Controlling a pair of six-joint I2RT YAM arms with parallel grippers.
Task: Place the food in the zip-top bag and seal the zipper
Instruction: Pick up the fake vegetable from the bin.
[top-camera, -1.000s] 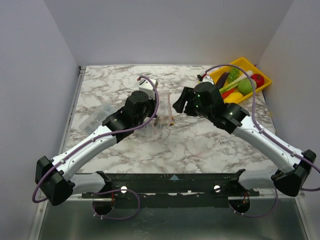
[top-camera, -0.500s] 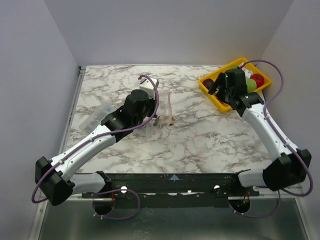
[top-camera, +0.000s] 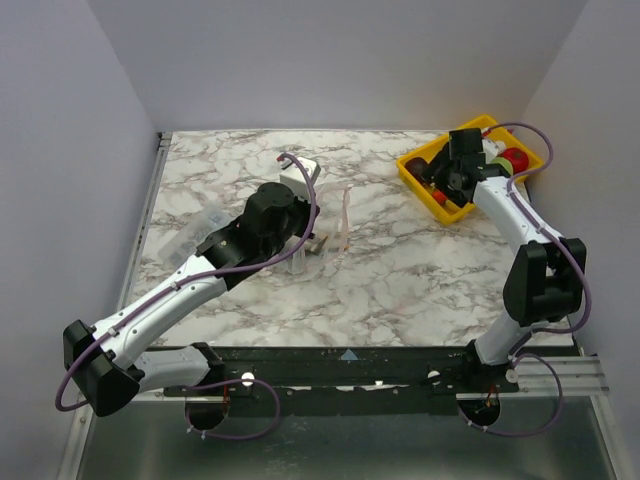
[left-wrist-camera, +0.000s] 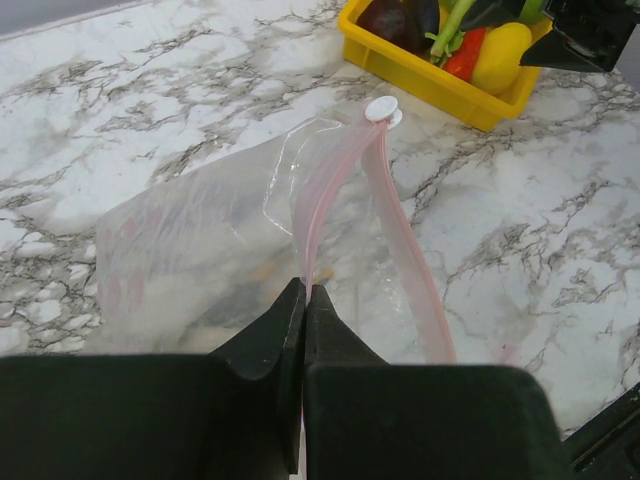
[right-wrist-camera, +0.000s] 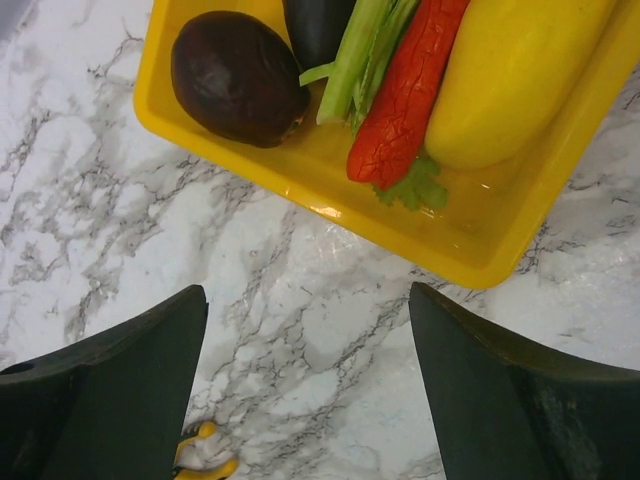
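Pinches the narrow pale pink zipper strip (left-wrist-camera: 406, 260) of the thin clear floppy plastic zip-top bag (left-wrist-camera: 190, 240) with the left gripper (left-wrist-camera: 305, 296), jaws clenched flat together on the strip near its closer end. Hangs slack over the white-and-grey marbled table top (top-camera: 400, 280), between both arms, with mouth parted and a small round white slider (left-wrist-camera: 381, 110) at the far end. Holds the right gripper (right-wrist-camera: 312, 350) released, fingers spread wide and grasping nothing, over the marble just beside the near wall of the yellow plastic tray (right-wrist-camera: 470, 250) in the far right corner. In that tray, well apart from the bag: dark purple toy eggplant (right-wrist-camera: 238, 77), green leafy stalk (right-wrist-camera: 365, 50), red wrinkled long piece (right-wrist-camera: 405, 95) and yellow rounded piece (right-wrist-camera: 510, 70), side by side, touching.
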